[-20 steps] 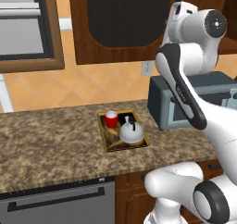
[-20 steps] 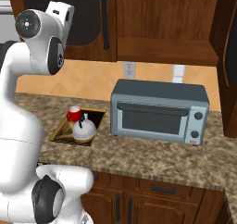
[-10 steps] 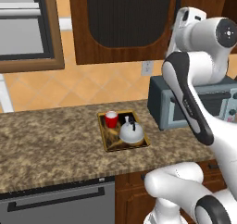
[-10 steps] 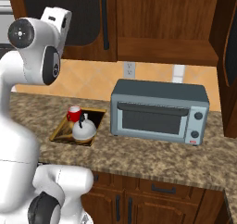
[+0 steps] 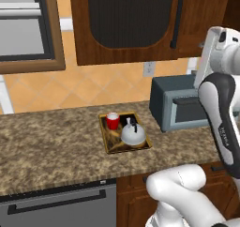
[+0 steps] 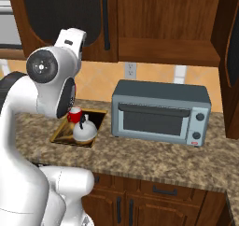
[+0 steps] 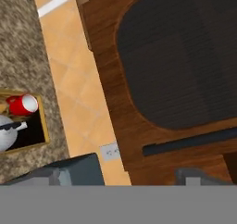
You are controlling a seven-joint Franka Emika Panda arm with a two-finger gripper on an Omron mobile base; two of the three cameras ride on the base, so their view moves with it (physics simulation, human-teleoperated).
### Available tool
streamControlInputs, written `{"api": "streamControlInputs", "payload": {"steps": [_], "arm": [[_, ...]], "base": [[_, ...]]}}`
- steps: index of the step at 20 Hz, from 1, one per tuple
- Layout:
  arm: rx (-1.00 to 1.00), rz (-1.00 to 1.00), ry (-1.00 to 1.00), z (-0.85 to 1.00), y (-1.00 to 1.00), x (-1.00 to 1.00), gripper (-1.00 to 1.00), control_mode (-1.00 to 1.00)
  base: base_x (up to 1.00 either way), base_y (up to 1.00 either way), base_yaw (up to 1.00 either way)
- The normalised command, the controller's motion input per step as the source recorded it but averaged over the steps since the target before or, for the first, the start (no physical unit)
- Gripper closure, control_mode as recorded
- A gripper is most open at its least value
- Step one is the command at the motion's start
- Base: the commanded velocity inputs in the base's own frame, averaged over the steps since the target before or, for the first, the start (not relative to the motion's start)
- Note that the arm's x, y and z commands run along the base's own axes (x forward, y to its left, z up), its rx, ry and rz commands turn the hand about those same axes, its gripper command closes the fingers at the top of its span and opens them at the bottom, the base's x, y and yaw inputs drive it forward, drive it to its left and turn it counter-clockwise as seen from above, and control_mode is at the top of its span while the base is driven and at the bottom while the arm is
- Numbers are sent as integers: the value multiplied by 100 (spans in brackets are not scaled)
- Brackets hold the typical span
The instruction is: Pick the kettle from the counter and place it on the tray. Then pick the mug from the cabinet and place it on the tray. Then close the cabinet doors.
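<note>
The red mug and the silver kettle both stand on the gold-rimmed tray on the granite counter. They also show in the right base view as the mug, the kettle and the tray. In the hand view, my gripper is open and empty. It faces the cabinet's shut left door and its black bar handle. My hand hangs high, right of that door. The right cabinet door stands swung open, showing the wooden inside.
A grey toaster oven sits on the counter right of the tray, below the cabinet. A brown-framed window is at the far left. A wall socket sits under the cabinet. A dishwasher front lies below the counter edge.
My hand has swung right and a little down, away from the front of the left door. The tray, the mug and the kettle have stayed put. The gripper has stayed open.
</note>
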Motion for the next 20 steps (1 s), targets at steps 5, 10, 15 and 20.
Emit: {"api": "streamControlInputs", "payload": {"steps": [5,10,15,20], "arm": [[12,-15,-3,-61,-92,-69,-100,-100],[18,-13,-13,-48,-96,-58,-100,-100],[26,-23,-22,-35,-98,-30,-100,-100],[29,-12,-26,-8,-83,-2,-100,-100]], "base": [[0,0,0],[0,0,0],[0,0,0],[0,0,0]]}}
